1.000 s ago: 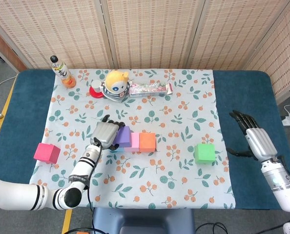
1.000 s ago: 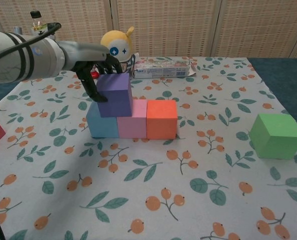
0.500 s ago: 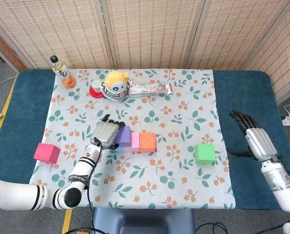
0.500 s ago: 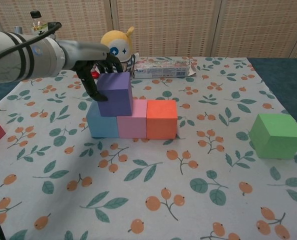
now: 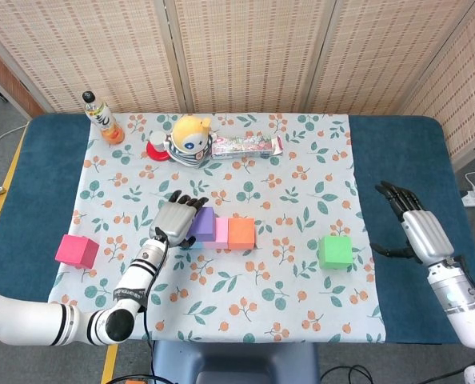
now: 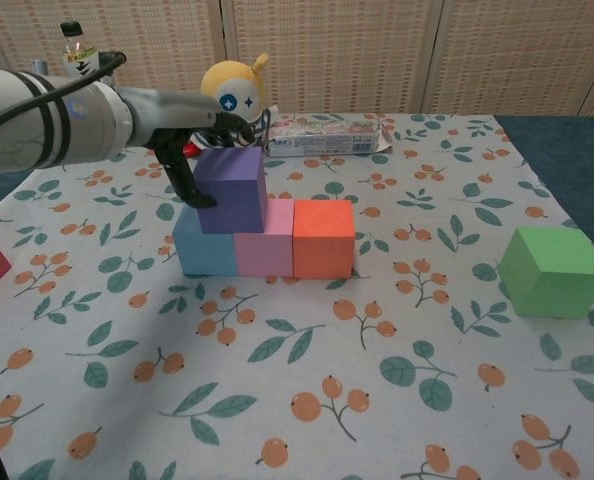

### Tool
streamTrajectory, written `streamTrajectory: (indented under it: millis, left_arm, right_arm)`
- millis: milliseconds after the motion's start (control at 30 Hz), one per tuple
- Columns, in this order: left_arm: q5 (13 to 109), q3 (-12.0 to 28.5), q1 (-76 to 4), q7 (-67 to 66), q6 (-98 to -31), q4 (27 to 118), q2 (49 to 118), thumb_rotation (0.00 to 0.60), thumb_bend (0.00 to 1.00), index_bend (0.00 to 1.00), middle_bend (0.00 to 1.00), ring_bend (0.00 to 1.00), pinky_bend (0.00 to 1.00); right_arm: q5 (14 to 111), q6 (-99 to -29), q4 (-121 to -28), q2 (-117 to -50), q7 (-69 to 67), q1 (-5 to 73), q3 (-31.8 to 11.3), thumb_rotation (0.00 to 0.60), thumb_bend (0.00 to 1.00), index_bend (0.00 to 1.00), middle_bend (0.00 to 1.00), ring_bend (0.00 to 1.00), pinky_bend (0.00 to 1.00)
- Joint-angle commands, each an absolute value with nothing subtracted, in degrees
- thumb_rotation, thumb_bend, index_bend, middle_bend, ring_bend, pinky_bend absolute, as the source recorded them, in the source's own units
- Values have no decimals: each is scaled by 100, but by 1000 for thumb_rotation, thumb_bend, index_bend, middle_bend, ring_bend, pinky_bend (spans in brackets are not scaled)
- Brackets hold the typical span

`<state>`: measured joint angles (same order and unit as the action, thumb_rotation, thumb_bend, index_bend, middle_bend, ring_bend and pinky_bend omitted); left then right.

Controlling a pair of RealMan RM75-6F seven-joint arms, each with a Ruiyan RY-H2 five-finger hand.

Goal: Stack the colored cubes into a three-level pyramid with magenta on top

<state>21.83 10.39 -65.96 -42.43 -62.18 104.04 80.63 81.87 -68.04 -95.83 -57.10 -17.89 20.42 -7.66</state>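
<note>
Left hand point(image 6: 199, 135) grasping purple cube point(image 6: 232, 188) seated on blue/pink seam of bottom row; green cube point(image 5: 334, 250) lying right, nearer released right hand point(image 5: 413, 226); magenta cube point(image 5: 77, 250) far left.

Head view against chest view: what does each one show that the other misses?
Only the head view shows the right hand, open above the blue table edge, and the whole magenta cube. Only the chest view shows the blue cube clearly, under the purple cube. Both show the left hand holding the purple cube, plus the green cube.
</note>
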Motion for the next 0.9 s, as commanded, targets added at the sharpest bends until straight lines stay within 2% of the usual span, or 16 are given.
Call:
streamTrajectory:
  millis: [33,167,367,567,733,900]
  left_arm:
    - [2165,1037,-6598,-4260,-6245,10433,8058,600,321,67,133,80,83]
    - [2143,1033,-6591,-4289,-6310,10503,8036,600,319,52,109,73,83]
    - [2309,1041,-6413,-4131,-6487,10935,7727,600,319,0,1,0,81]
    - [3328,904,-5809,-3546,-6938,11345,7199,600,323,0,11,0,66]
    - [4176,633,-5277,-3133,-7247,11185,6984,600,323,44,39,0,55]
    - [4819,415,-4793,-2613,-7314,10944,6830,600,322,66,51,0,55]
  right_arm:
    - [8189,-6802,-9579,-5711,-1797,2043,-765,600,50,0,0,0,0]
    - [8191,-6796,-9570,-5715,-1805,2044,-762,600,50,0,0,0,0]
    - [8194,-6739,-9592,-5668,-1803,2036,-721,600,50,0,0,0,0]
    - [8150,-6545,-9636,-5659,-1649,2005,-562,600,50,0,2,0,0]
    - [8035,-6354,-9566,-5822,-1498,1969,-413,600,50,0,98,0,0]
    - [7833,-6099,-9349,-6116,-1264,2008,-332,600,50,25,114,0,0]
